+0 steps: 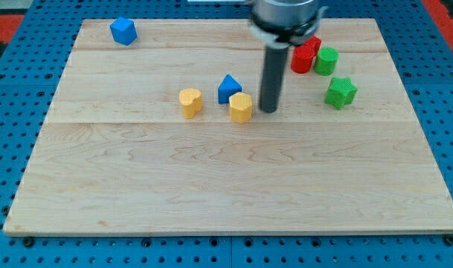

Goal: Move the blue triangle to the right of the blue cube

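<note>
Blue triangle (pixel 228 88) is sitting just left of my tip (pixel 268 111), apart. We are seeing the tip touching nothing, the blue cube (pixel 123 31) lying far upper left.

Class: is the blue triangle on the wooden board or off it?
On. The blue triangle sits on the wooden board, beside my tip.

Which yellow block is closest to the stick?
The yellow block just left of my tip, below the blue triangle. The other yellow block sits farther toward the view's left.
</note>
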